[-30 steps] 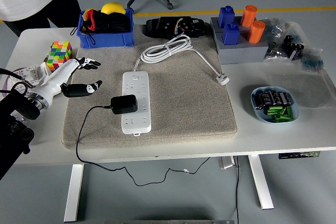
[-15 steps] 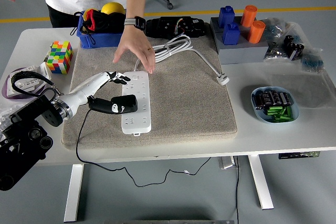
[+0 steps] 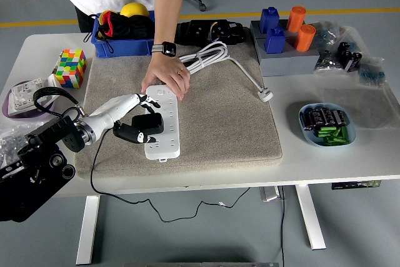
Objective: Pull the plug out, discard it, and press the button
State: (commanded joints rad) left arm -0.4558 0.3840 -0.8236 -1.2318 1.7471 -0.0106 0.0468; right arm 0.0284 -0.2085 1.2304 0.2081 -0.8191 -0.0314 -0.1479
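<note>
I am reaching in over the bench from its left edge with my left hand (image 3: pixel 139 119), and its white-and-black fingers (image 3: pixel 134 134) are curling around the black plug (image 3: pixel 149 123), thumb low on the near side and the other fingers over the top. It looks like a closing grasp on the plug, though I cannot tell from this height whether every finger is touching it. The plug is sitting in the white power strip (image 3: pixel 163 122), about halfway along its length, and the strip is lying lengthwise on the grey mat (image 3: pixel 219 123) toward the mat's left half. The plug's thin black cable (image 3: pixel 94 166) is running off the mat's near-left corner and hanging down over the bench's near edge.

A person is standing at the far side, and the person's hand (image 3: pixel 165 80), with a watch on the wrist, is pressing flat on the far end of the power strip, just beyond my fingers. The strip's own white cord (image 3: pixel 203 56) is lying coiled near the mat's far edge.

On the bench's far-left corner a blue bin (image 3: pixel 127 44) is holding a yellow ball and dark items, and a colourful cube (image 3: pixel 70 67) is standing beside the mat's left edge. A blue bowl (image 3: pixel 327 124) is resting near the right edge.
</note>
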